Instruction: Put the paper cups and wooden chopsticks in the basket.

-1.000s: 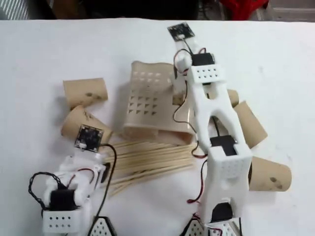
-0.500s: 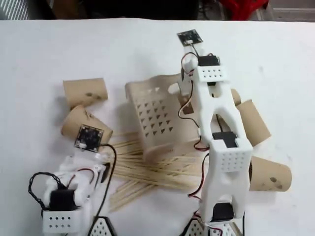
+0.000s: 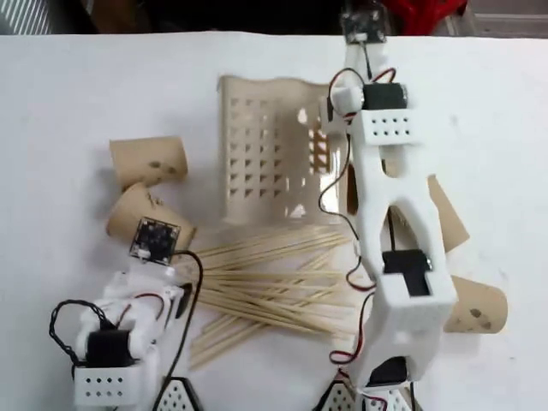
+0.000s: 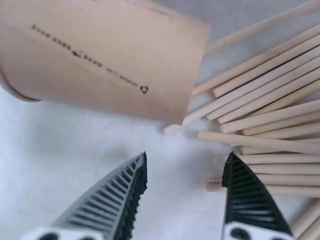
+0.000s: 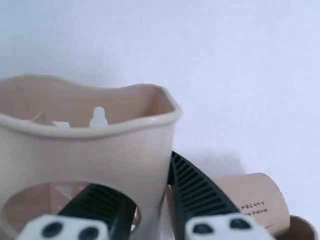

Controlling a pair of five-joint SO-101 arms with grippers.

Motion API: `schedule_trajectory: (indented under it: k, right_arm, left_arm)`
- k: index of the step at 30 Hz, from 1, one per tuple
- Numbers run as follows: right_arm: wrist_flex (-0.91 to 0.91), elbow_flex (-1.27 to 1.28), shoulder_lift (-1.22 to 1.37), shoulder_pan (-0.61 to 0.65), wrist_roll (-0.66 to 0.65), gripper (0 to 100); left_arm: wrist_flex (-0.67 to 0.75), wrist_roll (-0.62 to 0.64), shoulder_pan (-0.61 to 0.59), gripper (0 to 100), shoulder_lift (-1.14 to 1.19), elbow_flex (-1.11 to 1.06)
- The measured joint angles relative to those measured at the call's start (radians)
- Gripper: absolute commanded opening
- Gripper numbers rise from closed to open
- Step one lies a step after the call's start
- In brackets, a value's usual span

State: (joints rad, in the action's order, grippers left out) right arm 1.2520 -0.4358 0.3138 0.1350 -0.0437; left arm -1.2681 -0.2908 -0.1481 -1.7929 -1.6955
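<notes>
Chopsticks lie on white table; dark room beyond.

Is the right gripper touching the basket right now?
Touching. In the right wrist view the right gripper clamps the basket wall: one finger sits inside, seen through the handle cutout, and the other presses against the outside.

We see a white table across nearly the whole high view, evenly lit. Beyond its far edge runs a dark strip of room — too dim for us to make out. At the far left sits something pale and slatted; toward the far right, a red object beside a light grey surface.
</notes>
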Motion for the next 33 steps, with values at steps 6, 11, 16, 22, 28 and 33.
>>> schedule_trajectory:
  k: [6, 11, 16, 22, 28, 33]
  right_arm:
    - [0.009, 0.0, -0.118, 0.002, 0.012, 1.5]
    - [0.08, 0.0, -0.227, 0.035, 0.02, 1.5]
    - [0.127, 0.0, -0.364, 0.055, 0.054, 1.5]
    - [0.178, 0.0, -0.497, 0.057, 0.054, 1.5]
    - [0.233, 0.0, -0.559, 0.057, 0.054, 1.5]
    - [0.255, -0.002, -0.623, 0.057, 0.055, 1.5]
  left_arm:
    - [0.0, 0.0, 0.0, 25, 0.0, 0.0]
    - [0.0, 0.0, 0.0, 25, 0.0, 0.0]
    - [0.0, 0.0, 0.031, 25, 0.0, 0.0]
    - [0.0, 0.0, 0.109, 25, 0.0, 0.0]
    - [0.149, -0.069, 0.029, 25, 0.0, 0.0]
    - [0.296, -0.172, -0.074, 25, 0.002, 0.091]
